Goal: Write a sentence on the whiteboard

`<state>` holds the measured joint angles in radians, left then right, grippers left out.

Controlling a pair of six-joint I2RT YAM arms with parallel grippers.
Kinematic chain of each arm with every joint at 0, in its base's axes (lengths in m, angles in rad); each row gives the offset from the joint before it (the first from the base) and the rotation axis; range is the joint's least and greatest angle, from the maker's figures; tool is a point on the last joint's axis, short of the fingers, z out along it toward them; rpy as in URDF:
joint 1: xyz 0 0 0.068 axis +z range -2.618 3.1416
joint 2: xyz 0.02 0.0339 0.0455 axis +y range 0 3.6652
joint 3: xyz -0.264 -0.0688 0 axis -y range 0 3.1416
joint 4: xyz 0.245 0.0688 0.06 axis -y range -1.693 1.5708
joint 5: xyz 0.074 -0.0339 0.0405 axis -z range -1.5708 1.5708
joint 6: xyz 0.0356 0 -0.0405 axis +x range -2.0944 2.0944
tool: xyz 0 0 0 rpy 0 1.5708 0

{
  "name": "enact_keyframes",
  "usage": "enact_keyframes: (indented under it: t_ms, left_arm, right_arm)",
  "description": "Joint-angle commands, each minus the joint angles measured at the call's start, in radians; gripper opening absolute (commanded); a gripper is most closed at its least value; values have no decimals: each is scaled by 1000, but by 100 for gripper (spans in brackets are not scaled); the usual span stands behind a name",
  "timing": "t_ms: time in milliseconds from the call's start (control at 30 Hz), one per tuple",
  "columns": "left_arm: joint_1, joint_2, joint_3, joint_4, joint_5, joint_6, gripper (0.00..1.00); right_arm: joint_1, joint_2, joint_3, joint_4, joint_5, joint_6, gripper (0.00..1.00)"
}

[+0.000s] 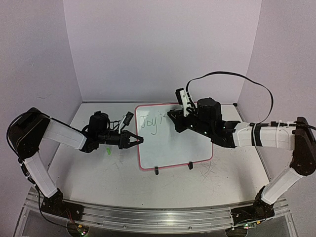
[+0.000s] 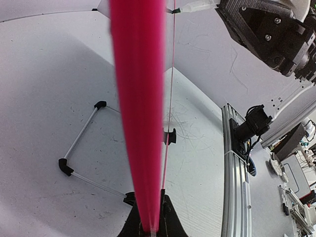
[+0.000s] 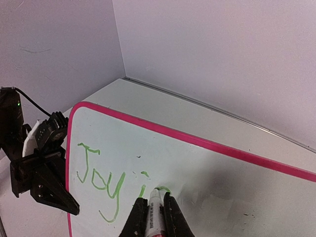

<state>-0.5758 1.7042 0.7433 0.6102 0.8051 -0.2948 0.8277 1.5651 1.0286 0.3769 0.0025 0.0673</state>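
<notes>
While the left end effector [image 1: 138, 139] is clamped shut on the board [image 1: 177, 148] at its left rim [image 1: 138, 154], the right end effector [image 3: 154, 199] grips a marker [image 3: 155, 210], tip touching the green sentence [image 3: 106, 177], "Joy i". Board's propped mid-surface [image 1: 98, 173], wall [image 1: 163, 49] near behind. Plain white runs rightward from the tip to the rim.

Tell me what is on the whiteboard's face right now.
On the whiteboard: green handwriting, "Joy i" plus a partly drawn letter, and the marker tip, held in the right gripper, touching it. The gripper covers the board below the tip.
</notes>
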Motion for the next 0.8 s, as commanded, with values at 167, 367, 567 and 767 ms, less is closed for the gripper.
enact_keyframes:
  t_ms: [167, 367, 567, 767]
  left_arm:
    - [17, -15, -3, -37, -138, 38, 0]
    - [17, -14, -4, -37, -138, 37, 0]
    - [17, -16, -5, -37, -138, 35, 0]
    - [17, -18, -5, -37, -138, 34, 0]
  right_arm:
    - [2, -1, -5, -25, 21, 20, 0]
    - [2, -15, -22, -33, 30, 23, 0]
    - [1, -27, -32, -35, 38, 23, 0]
    - [2, -46, -47, -35, 70, 23, 0]
